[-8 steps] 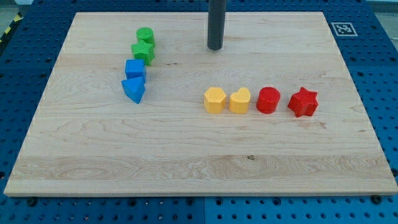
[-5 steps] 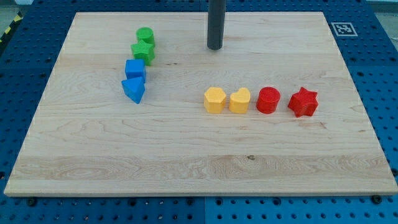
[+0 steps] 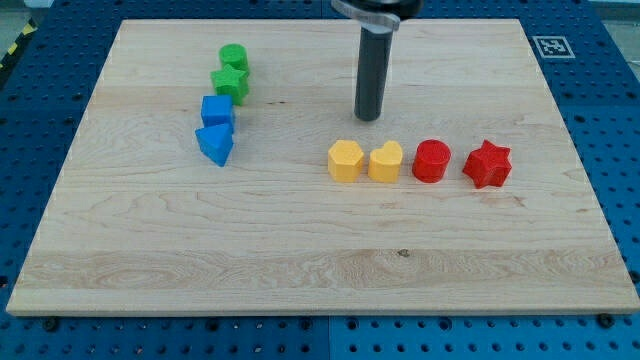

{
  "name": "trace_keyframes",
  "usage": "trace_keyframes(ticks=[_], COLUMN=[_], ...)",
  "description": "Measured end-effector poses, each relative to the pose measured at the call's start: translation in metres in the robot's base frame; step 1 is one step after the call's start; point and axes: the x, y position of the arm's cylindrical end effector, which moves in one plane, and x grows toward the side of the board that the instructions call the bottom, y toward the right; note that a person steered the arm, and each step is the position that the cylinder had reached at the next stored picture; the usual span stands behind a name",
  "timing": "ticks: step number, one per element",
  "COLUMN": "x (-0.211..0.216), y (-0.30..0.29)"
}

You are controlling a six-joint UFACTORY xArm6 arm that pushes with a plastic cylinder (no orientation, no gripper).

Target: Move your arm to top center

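Dark rod, my tip (image 3: 369,116) now nearer, seemingly just behind yellow blocks (image 3: 366,161); gripper unseen.

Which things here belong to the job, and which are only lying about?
Job: my tip, just behind the yellow blocks; wooden board, top centre.

Lying about: green cylinder, green star, blue cube, blue wedge, yellow hexagon, yellow heart, red cylinder, red star.

No readable words, brands or numbers are seen. One sign is noted: a black-and-white square fiducial marker (image 3: 553,46) printed on the table (image 3: 300,270) at its top right corner in the view, well to the right of my tip (image 3: 368,117). Its pattern cannot be decoded.
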Motion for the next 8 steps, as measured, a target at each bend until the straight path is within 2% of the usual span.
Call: trace_keyframes(ticks=[1,2,5,6,7,8], x=[0.011,-0.008,-0.014,-0.061,-0.128,-0.16], y=[0.0,0.014,0.026,0.023,0.004,-0.074])
